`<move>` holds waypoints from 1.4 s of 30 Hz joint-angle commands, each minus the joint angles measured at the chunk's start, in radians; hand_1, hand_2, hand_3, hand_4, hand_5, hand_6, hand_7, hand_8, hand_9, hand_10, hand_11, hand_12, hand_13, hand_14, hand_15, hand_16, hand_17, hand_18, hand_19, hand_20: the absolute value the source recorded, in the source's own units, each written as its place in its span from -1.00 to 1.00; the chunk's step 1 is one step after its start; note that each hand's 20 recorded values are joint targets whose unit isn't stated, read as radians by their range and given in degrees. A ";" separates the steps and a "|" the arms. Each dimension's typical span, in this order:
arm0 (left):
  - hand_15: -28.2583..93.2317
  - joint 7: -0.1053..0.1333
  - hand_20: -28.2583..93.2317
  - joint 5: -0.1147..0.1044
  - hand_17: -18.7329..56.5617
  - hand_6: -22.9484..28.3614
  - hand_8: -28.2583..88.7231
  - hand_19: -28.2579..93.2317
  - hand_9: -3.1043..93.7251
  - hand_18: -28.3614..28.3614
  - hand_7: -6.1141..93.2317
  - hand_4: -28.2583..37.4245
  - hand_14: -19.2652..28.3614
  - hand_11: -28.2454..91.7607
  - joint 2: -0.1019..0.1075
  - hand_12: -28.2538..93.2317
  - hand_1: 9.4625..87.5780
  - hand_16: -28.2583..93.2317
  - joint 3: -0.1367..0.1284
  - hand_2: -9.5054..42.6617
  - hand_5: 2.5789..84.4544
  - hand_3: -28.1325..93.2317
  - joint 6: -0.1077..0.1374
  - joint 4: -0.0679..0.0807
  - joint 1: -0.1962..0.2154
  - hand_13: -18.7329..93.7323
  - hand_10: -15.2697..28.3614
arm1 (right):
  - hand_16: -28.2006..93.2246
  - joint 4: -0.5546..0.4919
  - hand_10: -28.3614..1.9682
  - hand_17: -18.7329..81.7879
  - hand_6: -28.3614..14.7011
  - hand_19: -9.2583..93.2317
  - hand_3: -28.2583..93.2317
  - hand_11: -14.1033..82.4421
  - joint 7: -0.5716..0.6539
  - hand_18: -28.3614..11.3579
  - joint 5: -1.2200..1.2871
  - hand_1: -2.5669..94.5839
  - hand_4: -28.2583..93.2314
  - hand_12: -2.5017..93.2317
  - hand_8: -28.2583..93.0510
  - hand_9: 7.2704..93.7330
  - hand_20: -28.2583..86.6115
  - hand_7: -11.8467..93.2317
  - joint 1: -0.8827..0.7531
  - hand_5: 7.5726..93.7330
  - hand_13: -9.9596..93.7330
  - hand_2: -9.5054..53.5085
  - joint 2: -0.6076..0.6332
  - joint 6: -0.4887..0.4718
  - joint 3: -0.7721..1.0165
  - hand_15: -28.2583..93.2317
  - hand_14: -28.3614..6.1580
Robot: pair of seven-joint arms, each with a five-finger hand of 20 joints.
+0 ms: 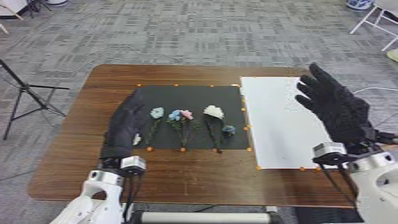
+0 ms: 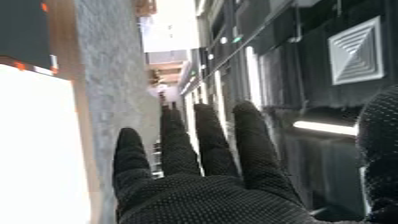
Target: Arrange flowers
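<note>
In the head view my right hand (image 1: 338, 107) is over the right edge of the white sheet (image 1: 271, 120), open with nothing in it. My left hand (image 1: 127, 120) lies over the left edge of the black mat (image 1: 200, 140), its fingers partly bent. On the mat lie artificial flowers: a light blue one (image 1: 157, 113), a blue one (image 1: 175, 115) beside a pink one (image 1: 187, 114), a white one (image 1: 213, 111) and a dark blue one (image 1: 228, 129). A small white flower (image 1: 137, 139) is partly hidden by my left hand. In the right wrist view my right hand (image 2: 209, 197) has its fingers extended.
Orange markers line the edges of the mat and the sheet. The brown table (image 1: 204, 175) carries both. A black tripod (image 1: 31, 92) stands on the floor to the left, and white chair legs (image 1: 366, 20) are at the back right.
</note>
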 commanded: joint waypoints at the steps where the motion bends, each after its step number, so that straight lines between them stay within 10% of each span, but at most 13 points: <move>1: -0.40 -0.047 -0.36 -0.007 -0.89 -0.07 -0.62 -0.02 -0.65 0.72 -0.60 -1.00 0.29 -0.39 0.012 -0.17 -0.60 -0.36 -0.038 -0.87 -0.53 0.52 -0.028 -0.015 0.034 -0.50 0.07 | 0.07 -0.017 0.09 -0.94 0.15 -0.29 0.70 -0.76 0.021 -0.54 -0.022 -0.80 -0.97 -0.56 -0.62 -0.67 -0.38 -0.77 -0.091 -0.66 -0.54 -0.75 -0.018 -0.020 0.038 -0.72 -0.02; 8: -0.42 -0.010 -0.38 -0.126 -0.91 -0.08 -0.62 -0.01 -0.64 0.73 -0.61 -1.00 0.30 -0.42 0.060 -0.15 -0.63 -0.35 -0.126 -0.87 -0.53 0.51 -0.011 -0.066 0.147 -0.50 0.08 | 0.07 -0.029 0.09 -0.95 0.15 -0.27 0.66 -0.78 0.044 -0.56 -0.022 -0.87 -0.99 -0.58 -0.61 -0.69 -0.41 -0.77 -0.119 -0.68 -0.56 -0.60 -0.018 -0.036 0.051 -0.75 -0.05; 11: -0.43 0.015 -0.38 -0.161 -0.91 -0.08 -0.61 -0.01 -0.64 0.73 -0.61 -1.00 0.29 -0.42 0.072 -0.14 -0.64 -0.34 -0.124 -0.88 -0.53 0.52 -0.013 -0.063 0.133 -0.50 0.08 | 0.07 -0.036 0.06 -0.95 0.15 -0.26 0.64 -0.79 0.033 -0.56 -0.005 -0.90 -1.00 -0.60 -0.61 -0.70 -0.42 -0.77 -0.130 -0.68 -0.57 -0.50 -0.016 -0.027 0.068 -0.76 -0.05; 18: -0.43 0.008 -0.39 -0.160 -0.92 -0.08 -0.61 -0.02 -0.64 0.73 -0.62 -1.00 0.28 -0.42 0.089 -0.14 -0.63 -0.34 -0.157 -0.87 -0.53 0.51 -0.006 -0.079 0.167 -0.50 0.08 | 0.08 -0.035 0.06 -0.94 0.14 -0.25 0.67 -0.78 0.028 -0.57 0.000 -0.87 -1.00 -0.61 -0.61 -0.71 -0.42 -0.77 -0.129 -0.68 -0.57 -0.59 -0.031 -0.002 0.046 -0.76 -0.03; 22: -0.43 0.040 -0.39 -0.164 -0.92 -0.08 -0.61 -0.02 -0.64 0.70 -0.61 -1.00 0.28 -0.43 0.084 -0.13 -0.64 -0.33 -0.125 -0.89 -0.53 0.53 0.015 -0.066 0.132 -0.50 0.08 | 0.10 -0.036 0.05 -0.91 0.13 -0.25 0.70 -0.76 0.012 -0.54 0.005 -0.84 -0.99 -0.59 -0.61 -0.69 -0.41 -0.75 -0.121 -0.67 -0.55 -0.67 -0.012 0.026 0.047 -0.74 0.01; 42: -0.43 0.049 -0.36 -0.159 -0.90 -0.07 -0.62 -0.05 -0.64 0.65 -0.61 -0.99 0.25 -0.41 0.048 -0.13 -0.60 -0.32 -0.055 -0.92 -0.53 0.56 -0.025 -0.026 0.071 -0.50 0.07 | 0.15 -0.025 0.04 -0.88 0.10 -0.24 0.74 -0.76 0.010 -0.53 -0.003 -0.74 -0.94 -0.52 -0.62 -0.68 -0.35 -0.70 -0.075 -0.65 -0.55 -0.77 0.016 0.117 -0.008 -0.73 0.01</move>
